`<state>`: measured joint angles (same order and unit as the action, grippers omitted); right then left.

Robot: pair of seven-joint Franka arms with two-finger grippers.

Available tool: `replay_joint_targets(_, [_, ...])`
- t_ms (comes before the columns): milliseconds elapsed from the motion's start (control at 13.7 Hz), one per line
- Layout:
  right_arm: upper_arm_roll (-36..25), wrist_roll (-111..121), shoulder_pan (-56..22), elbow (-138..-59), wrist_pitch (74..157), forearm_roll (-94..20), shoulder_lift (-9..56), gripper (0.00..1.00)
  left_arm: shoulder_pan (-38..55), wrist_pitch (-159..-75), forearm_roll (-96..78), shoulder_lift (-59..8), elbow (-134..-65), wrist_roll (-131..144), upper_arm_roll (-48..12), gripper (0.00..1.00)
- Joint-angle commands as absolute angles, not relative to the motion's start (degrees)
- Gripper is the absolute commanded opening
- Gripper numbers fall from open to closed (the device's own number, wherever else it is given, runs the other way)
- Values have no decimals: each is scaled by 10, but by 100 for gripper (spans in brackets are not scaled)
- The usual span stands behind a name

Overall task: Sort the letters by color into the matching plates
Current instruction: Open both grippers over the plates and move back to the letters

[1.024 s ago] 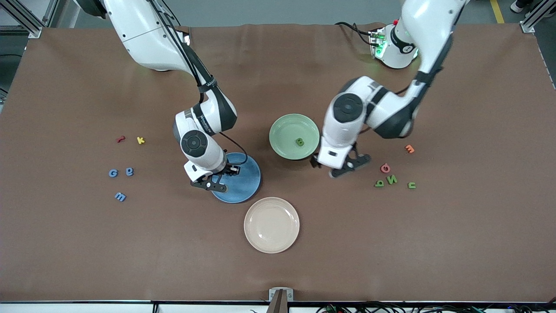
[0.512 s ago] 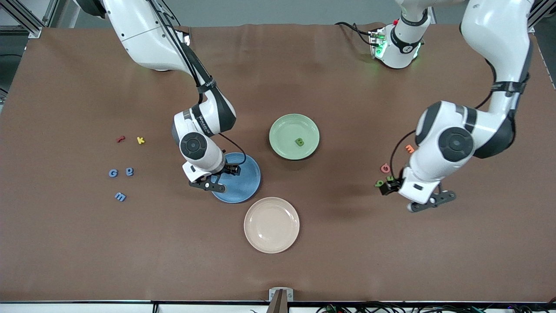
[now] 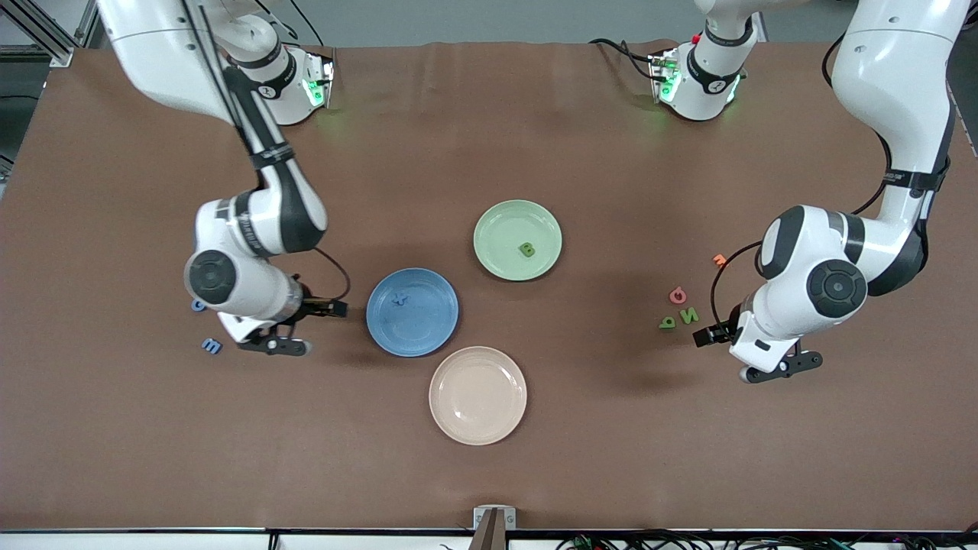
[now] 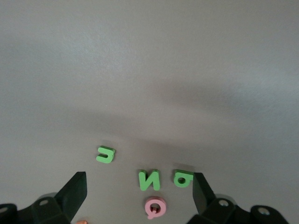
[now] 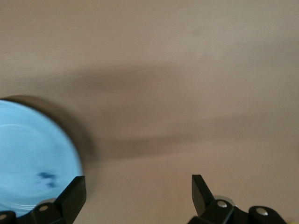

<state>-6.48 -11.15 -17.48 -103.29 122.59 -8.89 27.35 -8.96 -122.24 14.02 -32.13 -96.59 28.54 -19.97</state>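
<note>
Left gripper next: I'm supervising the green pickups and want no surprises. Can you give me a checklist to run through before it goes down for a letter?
1. Left gripper open and empty: ok, wide jaws in its wrist view.
2. Green letters in reach of it: ok, the green N lies between the fingers' line, two more beside it.
3. Wrong colour close by: not ok, the pink letter sits right beside the N.
4. Green plate ready: ok, one green letter in it.
5. Right gripper out of the way: ok, open, over the table beside the blue plate.

Cream plate (image 3: 477, 395); pink letter (image 3: 678, 294), orange letter (image 3: 719, 260), perhaps an "m".
</note>
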Motion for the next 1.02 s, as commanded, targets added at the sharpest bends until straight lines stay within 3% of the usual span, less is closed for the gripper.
replay_joint_targets(0, [-54, -11, -105, -1078, 1232, -79, 243, 100, -109, -1230, 159, -341, -961, 238, -200, 100])
replay_joint_targets(366, [-54, 88, -37, -1155, 1272, -33, 199, 100, -143, -1266, 167, -370, -973, 193, -201, 100])
replay_joint_targets(659, [-54, 146, 3, -1242, 1389, -15, 188, 100, -171, -1341, 167, -365, -1032, 138, -203, 100])
replay_joint_targets(951, [-54, 151, 5, -1270, 1430, -15, 192, 99, -188, -1418, 167, -360, -1085, 108, -204, 100])
